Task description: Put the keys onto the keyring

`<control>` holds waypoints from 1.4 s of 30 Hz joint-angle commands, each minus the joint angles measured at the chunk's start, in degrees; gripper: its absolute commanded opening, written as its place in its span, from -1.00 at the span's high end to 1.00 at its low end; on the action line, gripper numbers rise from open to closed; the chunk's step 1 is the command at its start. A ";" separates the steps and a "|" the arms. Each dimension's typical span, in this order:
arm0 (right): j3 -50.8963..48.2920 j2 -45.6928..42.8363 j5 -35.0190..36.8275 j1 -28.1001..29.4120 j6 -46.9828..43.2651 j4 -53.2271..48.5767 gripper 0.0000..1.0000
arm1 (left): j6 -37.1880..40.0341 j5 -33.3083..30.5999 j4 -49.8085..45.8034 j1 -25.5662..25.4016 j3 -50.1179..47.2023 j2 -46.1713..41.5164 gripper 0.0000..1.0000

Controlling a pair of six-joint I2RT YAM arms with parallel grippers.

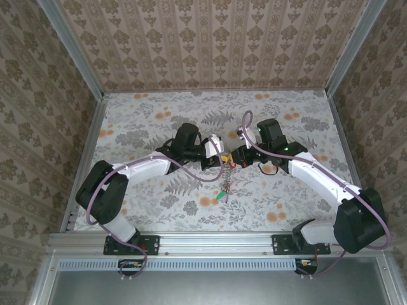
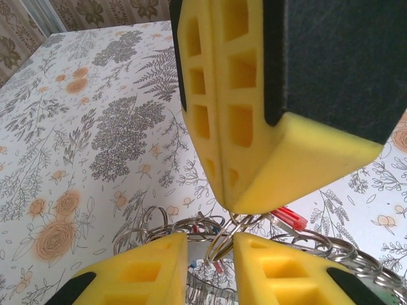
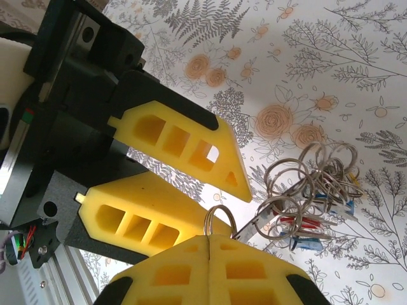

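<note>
Above the middle of the floral table (image 1: 159,210), the right gripper (image 1: 234,161), at 3 o'clock of the keyring (image 1: 226,175), clenches one wire loop (image 3: 219,219), the left gripper (image 1: 220,160) at 9 o'clock stands slightly parted around it, and the bunch trails toward 6 o'clock to a green tag (image 1: 220,195).

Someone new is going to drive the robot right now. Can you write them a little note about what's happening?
Right end effector: shut on one wire loop of the large thin metal keyring strung with grey keys and coloured tags.
Left end effector: open, straddling that same loop.
Done: both arms are at the keyring, mid-table.
Left: threading the small tagged keys; a red tag and a blue tag sit in the bunch, threaded or not I cannot tell.
</note>
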 commanded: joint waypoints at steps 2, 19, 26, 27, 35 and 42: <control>2.56 -0.14 -2.29 0.51 -0.26 0.12 1.00 | 1.37 1.74 -1.69 -0.23 1.92 0.62 0.51; 0.92 -1.90 2.83 0.51 0.09 -0.09 1.00 | 2.21 2.28 -3.15 -0.31 1.78 -0.28 1.00; 1.84 -1.48 -1.18 0.49 -1.64 -0.85 1.00 | 1.91 2.77 -2.82 -0.32 2.28 0.13 0.61; 2.04 -1.31 -1.79 0.48 -2.11 -1.32 1.00 | 1.86 2.78 -2.82 -0.32 2.40 0.11 0.60; 4.07 -0.46 -3.98 0.52 -6.75 -5.03 1.00 | 2.01 2.85 -2.54 -0.23 2.74 0.27 0.47; 4.76 0.43 -3.83 0.49 -7.37 -4.79 1.00 | 2.94 5.59 -4.39 -0.16 3.35 0.44 0.49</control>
